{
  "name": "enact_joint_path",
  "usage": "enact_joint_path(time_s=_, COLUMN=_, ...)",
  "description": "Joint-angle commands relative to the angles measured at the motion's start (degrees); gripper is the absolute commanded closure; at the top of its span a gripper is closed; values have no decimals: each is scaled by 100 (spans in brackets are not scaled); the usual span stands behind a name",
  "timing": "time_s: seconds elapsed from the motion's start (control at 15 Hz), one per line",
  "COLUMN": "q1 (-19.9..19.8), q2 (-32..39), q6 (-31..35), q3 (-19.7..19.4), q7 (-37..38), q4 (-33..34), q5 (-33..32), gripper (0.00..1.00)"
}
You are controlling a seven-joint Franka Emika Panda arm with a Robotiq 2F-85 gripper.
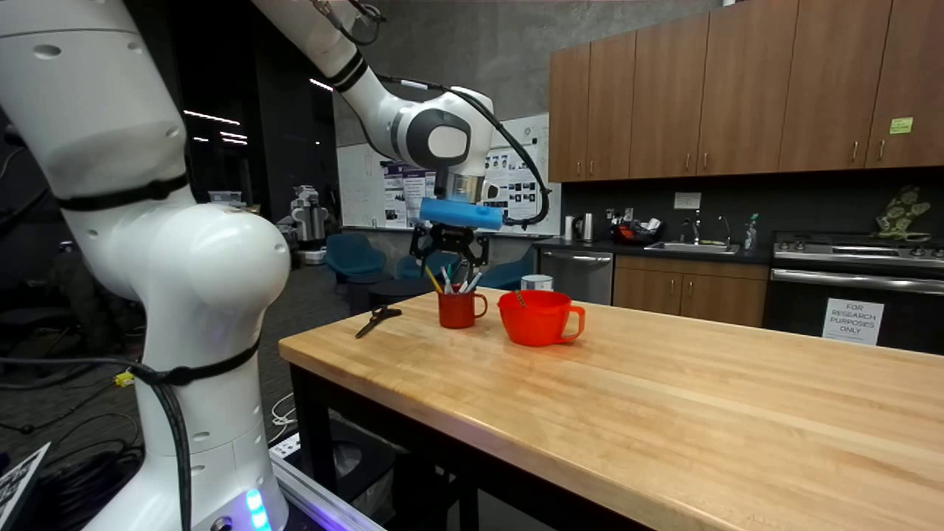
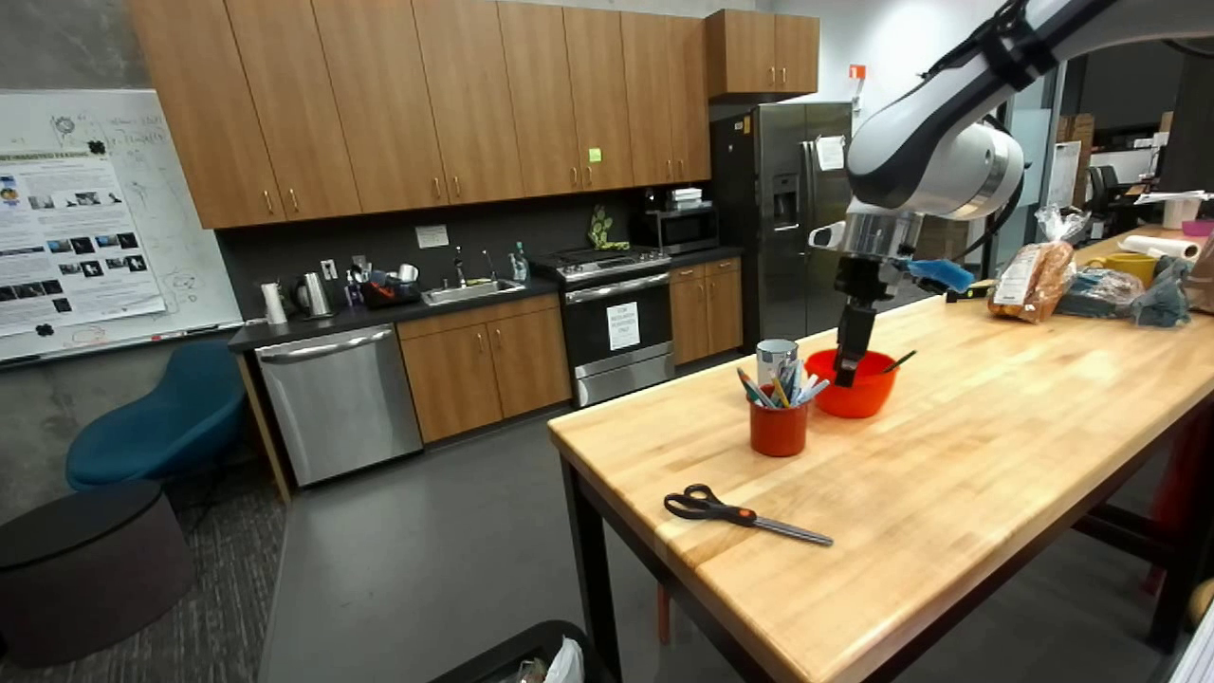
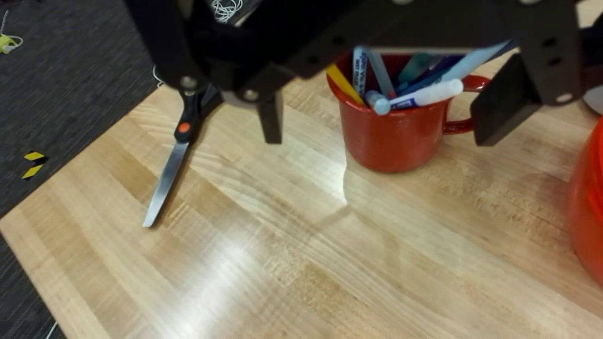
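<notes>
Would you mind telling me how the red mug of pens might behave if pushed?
The red mug looks hard-walled, so it would probably keep its shape. Its glossy side may be slippery. The pens leaning above its rim could rattle and make it somewhat top-heavy.

We looked across a pale wooden table [image 2: 996, 455] toward a dark kitchen wall [image 2: 379, 237] lined with tall brown cabinets [image 2: 474, 104]. Below them we saw a black counter [image 2: 346, 321], a sink [image 2: 474, 296], a steel dishwasher [image 2: 337, 408] and an oven [image 2: 593, 332], with a refrigerator [image 2: 782, 256] further along. We noted a whiteboard [image 2: 180, 228] with printed posters [image 2: 71, 247] on a grey concrete wall [image 1: 457, 44], and a blue chair [image 2: 171, 408] near a round dark ottoman [image 2: 90, 569]. We saw streaked carpet [image 2: 228, 569] meet smooth grey floor [image 2: 398, 541], and strips of white light [image 1: 212, 117] shone amid darkness.
</notes>
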Motion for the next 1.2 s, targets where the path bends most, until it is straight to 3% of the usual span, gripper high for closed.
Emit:
enact_joint_path(time_s=0.0, q1=-30, q2=52, q6=-16, q3=116, q7=-100, q4=-20, q5=146, gripper=0)
enact_joint_path(time_s=0.53, q1=17, q2=164, q6=91, q3=286, q7=-143, q4=18, q5=149, gripper=2)
enact_joint_path(time_s=0.6, q1=22, q2=174, q6=123, q3=296, q7=-182, q4=19, q5=151, gripper=26)
enact_joint_path(time_s=0.73, q1=18, q2=181, q6=167, q3=319, q7=-210, q4=26, q5=130, gripper=29)
enact_joint_path(time_s=1.13, q1=9, q2=148, q6=284, q3=360, q7=-240, q4=27, q5=90, gripper=77)
